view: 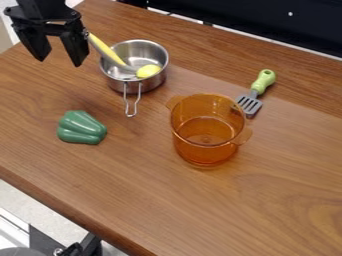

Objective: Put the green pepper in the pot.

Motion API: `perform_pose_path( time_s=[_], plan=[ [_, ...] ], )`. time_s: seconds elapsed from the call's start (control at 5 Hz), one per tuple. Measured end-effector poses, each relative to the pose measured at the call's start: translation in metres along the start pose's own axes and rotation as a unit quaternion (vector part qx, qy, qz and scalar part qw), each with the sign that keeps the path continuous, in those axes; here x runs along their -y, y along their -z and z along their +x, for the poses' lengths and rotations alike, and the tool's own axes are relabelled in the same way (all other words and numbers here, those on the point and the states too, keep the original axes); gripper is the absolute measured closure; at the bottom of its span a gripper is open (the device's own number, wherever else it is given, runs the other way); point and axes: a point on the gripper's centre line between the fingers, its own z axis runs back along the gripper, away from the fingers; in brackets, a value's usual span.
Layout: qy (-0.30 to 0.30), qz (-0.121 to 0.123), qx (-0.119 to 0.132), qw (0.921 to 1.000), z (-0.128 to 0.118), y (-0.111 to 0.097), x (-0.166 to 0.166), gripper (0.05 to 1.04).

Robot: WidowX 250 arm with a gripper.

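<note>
At the upper left, the black gripper [60, 57] hangs above the table, open, with nothing between its fingers. The green pepper [81, 128] lies on the wood at the left, below the gripper in the view and apart from it. Two vessels stand on the table. One is a small steel pot [139, 89] with a wire handle, just right of the gripper, holding a yellow piece and a yellow-and-grey utensil. The other is a see-through orange pot [207, 142] with two side handles, right of centre, with nothing seen inside.
A spatula [263, 81] with a green handle lies behind the orange pot, its slotted grey head close to the rim. The wooden table [234, 210] has its front edge running diagonally at the lower left. A black surface [267, 22] borders the back.
</note>
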Motion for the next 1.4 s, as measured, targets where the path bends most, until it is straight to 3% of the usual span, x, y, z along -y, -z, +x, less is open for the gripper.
perform_pose_path(
  time_s=[0.2, 0.4, 0.6, 0.8, 1.0, 1.2, 1.4],
  plan=[
    [-0.010, -0.007, -0.015, 0.9998, -0.005, 0.008, 0.001, 0.084],
    [-0.145, -0.017, -0.044, 0.9884, -0.016, 0.010, 0.008, 0.085],
    [-0.265, -0.033, -0.020, 0.9634, -0.028, 0.000, 0.016, 0.085],
    [-0.390, -0.014, -0.032, 0.9203, -0.039, 0.010, 0.021, 0.085],
    [-0.499, 0.026, -0.027, 0.8658, -0.049, 0.023, 0.033, 0.085],
    [-0.596, 0.059, -0.017, 0.8006, -0.048, 0.029, 0.040, 0.085],
    [-0.679, 0.073, -0.030, 0.7304, -0.055, 0.040, 0.038, 0.085]
  ],
)
